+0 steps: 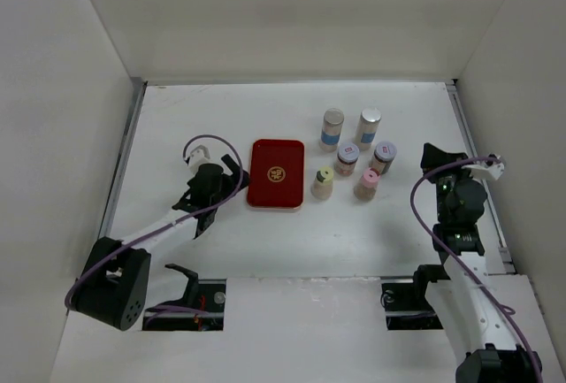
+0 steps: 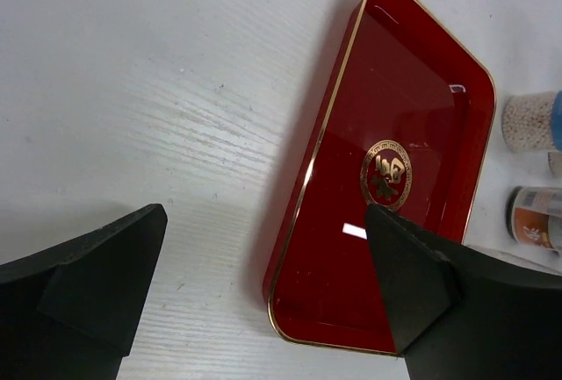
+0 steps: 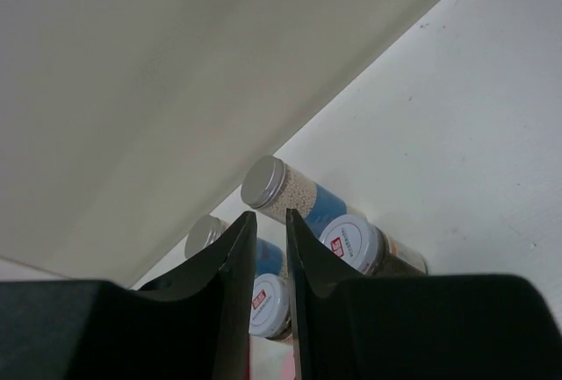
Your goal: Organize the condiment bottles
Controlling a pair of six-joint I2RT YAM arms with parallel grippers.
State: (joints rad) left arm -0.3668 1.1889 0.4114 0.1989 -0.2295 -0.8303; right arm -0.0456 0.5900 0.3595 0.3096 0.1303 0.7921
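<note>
Left claw (image 2: 263,222) wide, right claw (image 3: 270,215) nearly closed, both empty; condiment bottles (image 1: 348,158) not on the red tray (image 1: 265,157)

All six bottles stand upright, close together on the worktop (image 1: 195,109) just right of the tray; the left claw hangs at the tray's left edge, the right claw sits right of the cluster; a first pick looks due, so the right claw should spread before closing in; take an outer one such as the pink-capped bottle (image 1: 366,184); grip the body below the cap; lift straight up to spare its neighbours.
</note>
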